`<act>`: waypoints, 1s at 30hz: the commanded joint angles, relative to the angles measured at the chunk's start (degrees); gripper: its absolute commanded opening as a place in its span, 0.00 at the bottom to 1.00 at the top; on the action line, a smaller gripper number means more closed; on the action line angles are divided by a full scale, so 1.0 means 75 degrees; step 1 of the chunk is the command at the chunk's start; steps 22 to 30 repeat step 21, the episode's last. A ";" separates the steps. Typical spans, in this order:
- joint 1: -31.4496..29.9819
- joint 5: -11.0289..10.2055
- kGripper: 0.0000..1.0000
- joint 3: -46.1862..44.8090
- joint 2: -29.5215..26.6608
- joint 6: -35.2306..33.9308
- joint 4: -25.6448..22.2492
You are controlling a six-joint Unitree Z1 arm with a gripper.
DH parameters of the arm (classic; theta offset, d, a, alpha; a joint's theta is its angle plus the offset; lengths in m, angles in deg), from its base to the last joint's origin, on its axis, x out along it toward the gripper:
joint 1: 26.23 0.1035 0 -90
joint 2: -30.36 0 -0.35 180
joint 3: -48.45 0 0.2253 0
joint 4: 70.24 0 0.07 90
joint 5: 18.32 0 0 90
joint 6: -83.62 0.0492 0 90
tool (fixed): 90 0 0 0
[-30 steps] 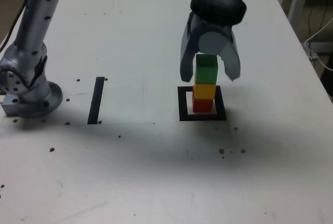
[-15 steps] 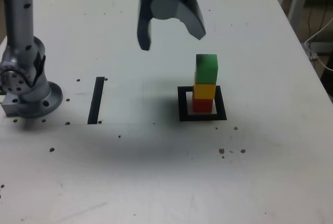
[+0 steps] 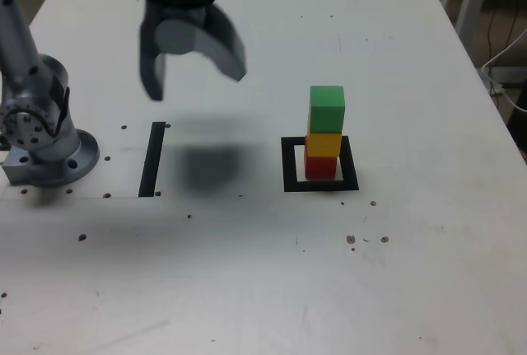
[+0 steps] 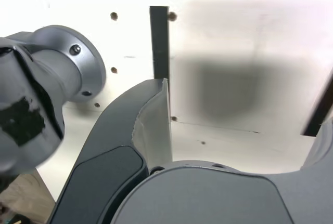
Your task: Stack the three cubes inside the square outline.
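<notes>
Overhead, we find the gripper (image 3: pixel 200 71) hanging above the desk (image 3: pixel 247 273), well to the exterior view's left of the stack and over the black strip (image 3: pixel 152 159). Its two grey fingers (image 3: pixel 152 67) point downward and stand wide apart, with nothing held between them. We note a soft shadow cast on the desk below it, just beside the strip. The arm's round metal base (image 3: pixel 41 137) sits at the exterior view's left edge.

We record the three cubes stacked upright: red cube (image 3: pixel 321 165) at the bottom, yellow cube (image 3: pixel 324 143) on it, green cube (image 3: pixel 327 108) on top, each touching the next. The red cube rests inside the square outline (image 3: pixel 289 165).

In the wrist view we see both fingers (image 4: pixel 151 125), the base (image 4: pixel 57 63) and the strip (image 4: pixel 159 42); the stack is out of frame.

We can read no brand, label or writing in either view.

The desk is white, with small dark specks scattered across it. At the exterior view's right edge we see white furniture legs and a cable on the floor.
</notes>
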 commanded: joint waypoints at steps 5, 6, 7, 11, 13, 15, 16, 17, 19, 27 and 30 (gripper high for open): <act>0.0008 0.0009 1.00 -0.1401 -0.0373 0.0308 0.0690; 0.0008 0.0015 1.00 -0.1555 -0.0415 0.0329 0.0783; 0.0008 0.0030 1.00 -0.1747 -0.0466 0.0345 0.0902; 0.0008 0.0084 1.00 -0.2218 -0.0573 0.0360 0.1218; 0.0008 0.0115 1.00 -0.2358 -0.0596 0.0379 0.1329; 0.0008 0.0138 1.00 -0.2438 -0.0609 0.0401 0.1399; 0.0008 0.0149 1.00 -0.2461 -0.0614 0.0411 0.1425; 0.0008 0.0157 1.00 -0.2478 -0.0618 0.0420 0.1442; 0.0008 0.0170 1.00 -0.2505 -0.0626 0.0427 0.1476; 0.0008 0.0183 1.00 -0.2528 -0.0630 0.0431 0.1510; 0.0008 0.0183 1.00 -0.2528 -0.0630 0.0431 0.1510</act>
